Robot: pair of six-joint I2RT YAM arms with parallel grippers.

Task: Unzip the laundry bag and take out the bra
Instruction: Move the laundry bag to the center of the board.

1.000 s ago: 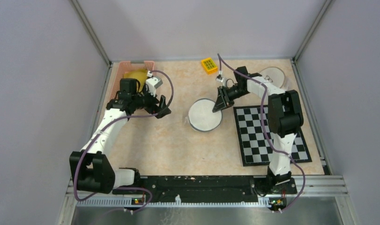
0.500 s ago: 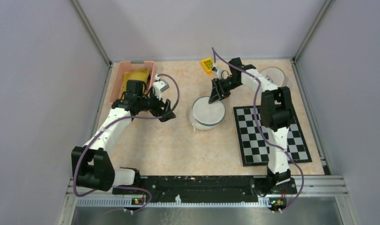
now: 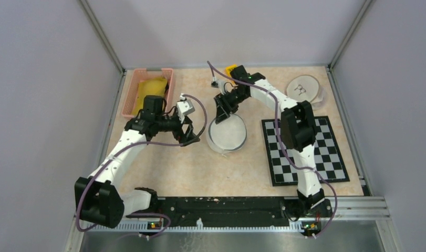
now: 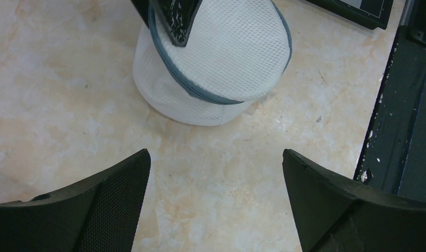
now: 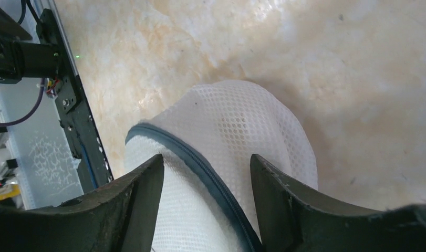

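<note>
Laundry bag [image 3: 227,134] at middle of surface [image 3: 174,163], between two arms. Left arm [image 3: 124,147] reaching right, low, left fingers [image 4: 95,210] spread wide near its left side. Right arm [image 3: 273,97] folded leftward above it, right fingers [image 5: 132,210] parted astride far rim. Round white mesh, tilted, grey zipper [image 5: 200,163] circling top.

Matt white mesh cloth laundry bag [image 4: 237,47]

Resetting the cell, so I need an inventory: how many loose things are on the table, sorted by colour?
White: 1, mesh laundry bag
Pink: 1, basket
Yellow: 2, item in basket, small block
Black-and-white: 1, checkered mat
Pale: 1, round disc
Total: 6
</note>
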